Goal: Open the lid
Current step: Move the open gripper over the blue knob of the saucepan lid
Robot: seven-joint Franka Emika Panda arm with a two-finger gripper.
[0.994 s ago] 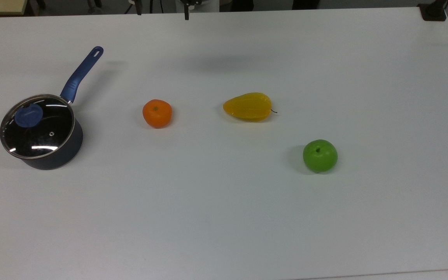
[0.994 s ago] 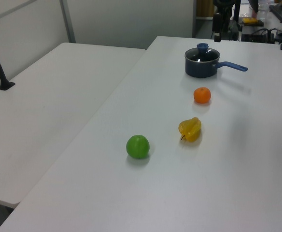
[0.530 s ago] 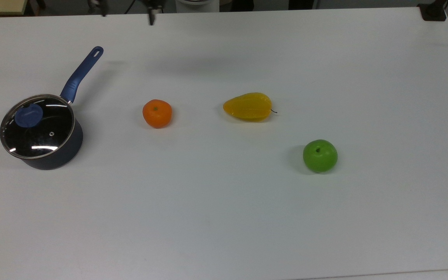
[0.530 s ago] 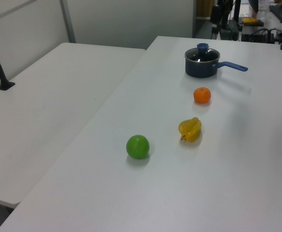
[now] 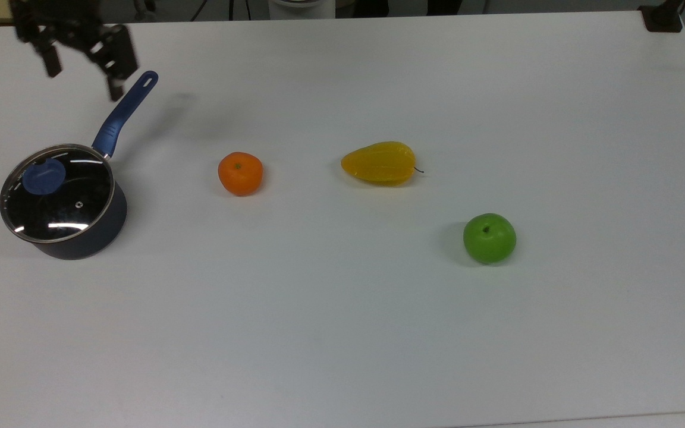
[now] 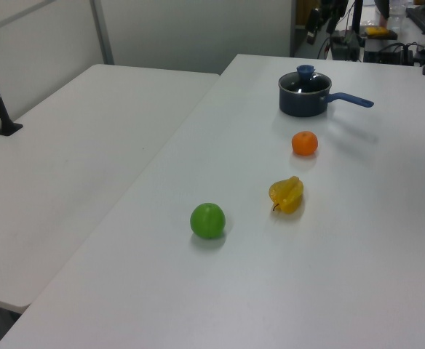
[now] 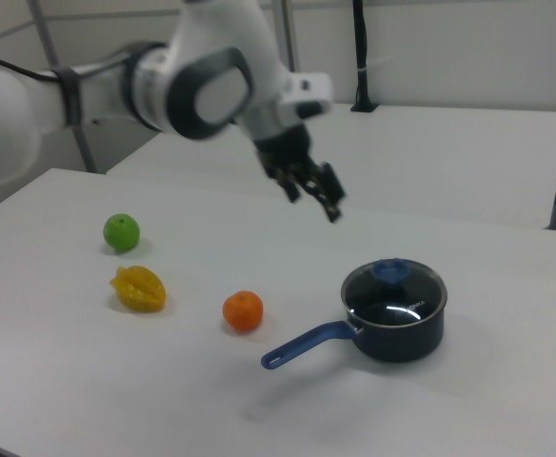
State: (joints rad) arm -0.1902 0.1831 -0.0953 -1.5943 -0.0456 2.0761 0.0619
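One step is in hand: approach. The pincer (image 5: 82, 77) hangs w/ fingers spread and empty, above the table (image 5: 378, 333), near the saucepan (image 5: 90, 229) handle end. The lid (image 5: 57, 193) sits closed on the saucepan, at the top view's left. Next, I think: go over the blue knob (image 5: 44, 176), descend, pinch it, lift straight up.
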